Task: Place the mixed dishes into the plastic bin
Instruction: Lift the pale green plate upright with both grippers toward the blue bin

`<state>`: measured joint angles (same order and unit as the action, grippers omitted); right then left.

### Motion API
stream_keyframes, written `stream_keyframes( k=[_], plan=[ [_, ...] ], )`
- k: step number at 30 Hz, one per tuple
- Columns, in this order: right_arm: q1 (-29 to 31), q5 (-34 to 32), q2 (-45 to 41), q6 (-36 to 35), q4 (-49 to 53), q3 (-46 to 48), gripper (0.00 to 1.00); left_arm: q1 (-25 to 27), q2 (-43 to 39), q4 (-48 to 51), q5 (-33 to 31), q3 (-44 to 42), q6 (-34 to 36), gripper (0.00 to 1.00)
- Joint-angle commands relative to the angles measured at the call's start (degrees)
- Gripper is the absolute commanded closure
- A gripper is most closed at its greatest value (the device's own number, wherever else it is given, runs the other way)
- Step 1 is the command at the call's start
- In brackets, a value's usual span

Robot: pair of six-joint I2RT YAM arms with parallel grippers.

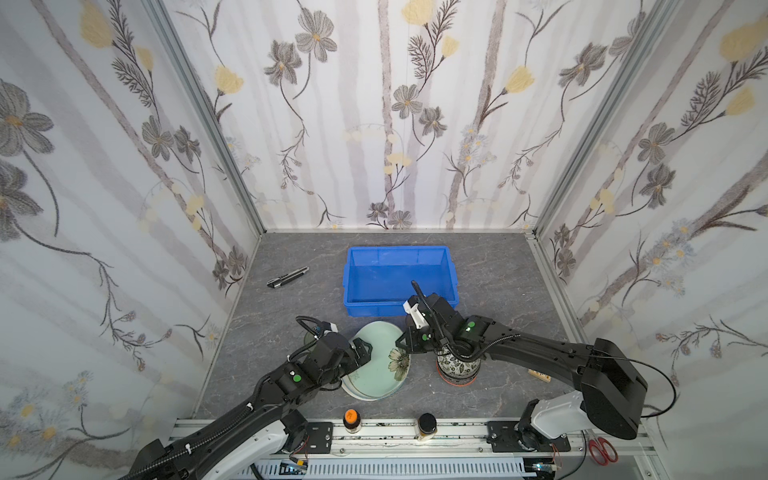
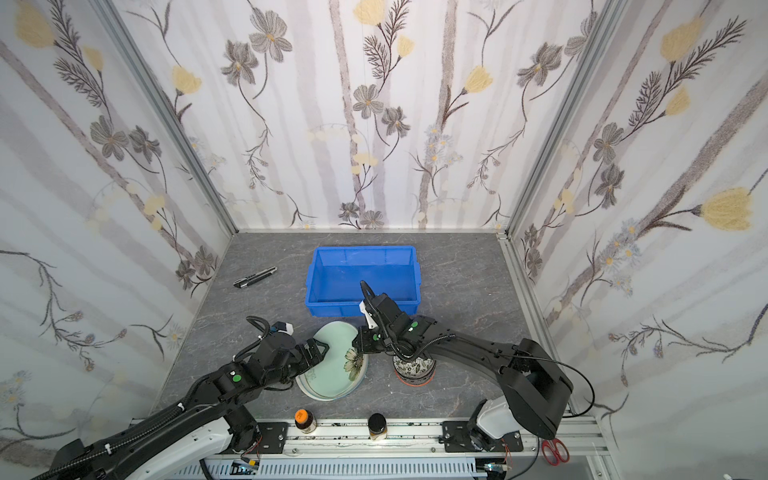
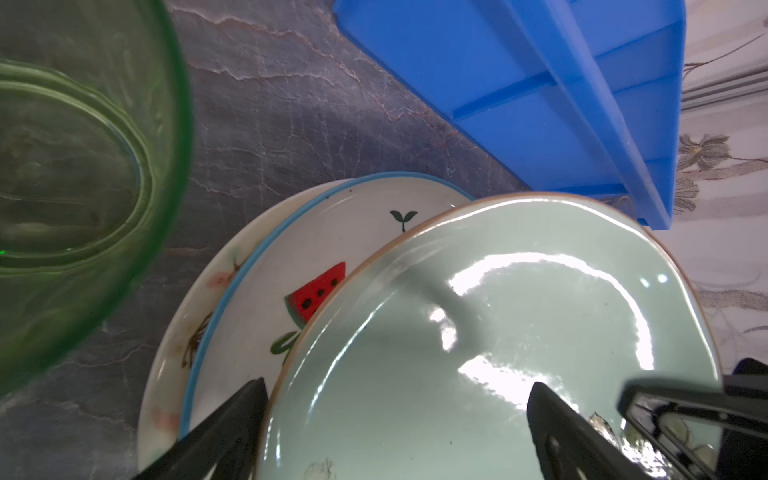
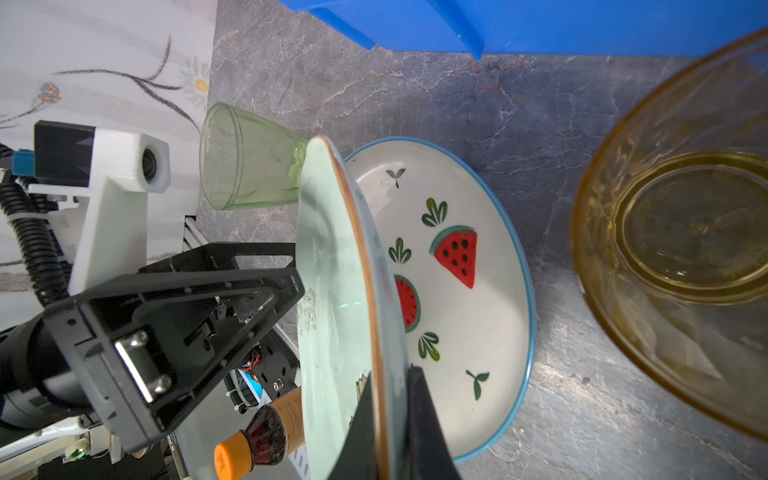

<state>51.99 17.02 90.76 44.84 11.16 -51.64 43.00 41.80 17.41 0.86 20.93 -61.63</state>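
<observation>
Our right gripper pinches the rim of the green plate, tilted above the watermelon plate just outside the blue bin, whose floor lies bare; our left gripper stands wide apart.

No legible txt anywhere; orange jar lid, near edge, left of centre, has marks, too blurry to read.

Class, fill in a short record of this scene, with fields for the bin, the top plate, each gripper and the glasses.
Bin: blue bin, empty
Top plate: green plate, tilted up off the watermelon plate
Right gripper: shut on the green plate's rim
Left gripper: open, by the green plate, not gripping
Glasses: green glass and amber glass, both outside the bin
</observation>
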Motion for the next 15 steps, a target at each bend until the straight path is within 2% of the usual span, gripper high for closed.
stream_keyframes(
  k=[1,13,15],
  plan=[
    [-0.5,1.2,-2.0,-0.2,-3.9,0.1,1.0,-0.7,-2.0,-1.4,2.7,1.0,3.6,0.0],
    [-4.5,4.3,-7.9,-0.4,-3.9,1.2,1.0,-7.0,-8.2,-1.2,11.2,4.0,8.4,0.0],
    [-7.2,5.1,-9.1,-0.5,-4.0,1.3,1.0,-8.1,-8.7,-1.3,12.8,4.6,9.1,0.0]
  ],
)
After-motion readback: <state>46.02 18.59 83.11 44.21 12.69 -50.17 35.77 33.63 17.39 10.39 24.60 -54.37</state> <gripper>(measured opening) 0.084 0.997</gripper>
